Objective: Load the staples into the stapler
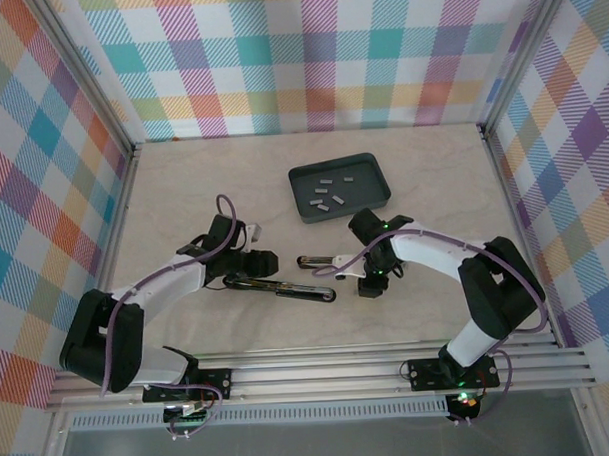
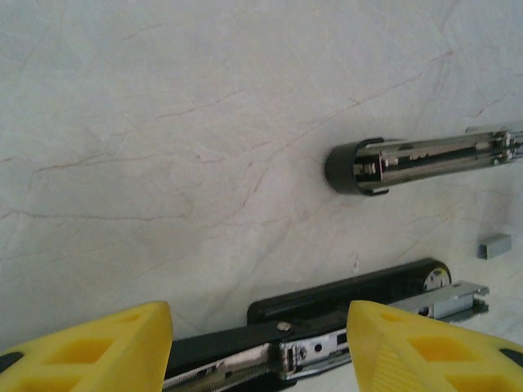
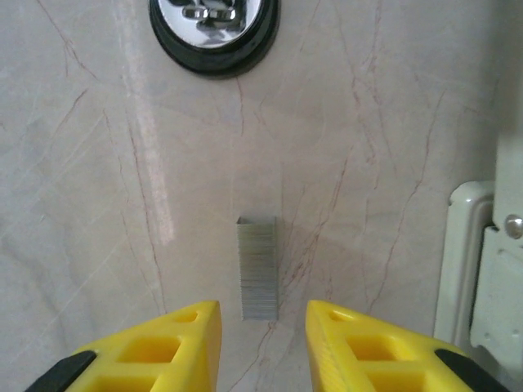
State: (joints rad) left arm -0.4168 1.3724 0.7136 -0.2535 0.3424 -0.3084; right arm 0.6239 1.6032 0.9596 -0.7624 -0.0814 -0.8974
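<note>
You have two long stapler pieces in the middle of the top view. The lower stapler piece [image 1: 282,287] is black with a chrome channel, and the upper stapler piece [image 1: 321,260] lies just above and to the right of it. In the left wrist view they lie apart, with bare counter [image 1: 183,182] between them.

The one dark tray [image 1: 365,189] sits upper centre, near the back wall. The staples in the tray [image 1: 335,197] look like about five small grey strips, though they are too small for a sure count. One loose strip of staples [image 3: 257,265] lies flat on the counter at the centre of the right wrist view. A small strip [image 2: 493,246] also shows at the right edge of the left wrist view; you cannot tell whether it is the same one.

The left jaws are spread wide. Their yellow fingers [image 2: 90,351] sit in the lower corners, and the lower stapler piece runs across the gap along the bottom edge. The right jaws are parted, gripping nothing. The loose strip's near end lies between the fingertips [image 3: 200,314], with a gap on either side.

For room, the upper left of the top view is broad bare counter. More bare counter lies low in the centre, between the two arm bases. Plaid walls close the left, back and right sides, and a metal rail [image 1: 320,373] runs along the bottom.
</note>
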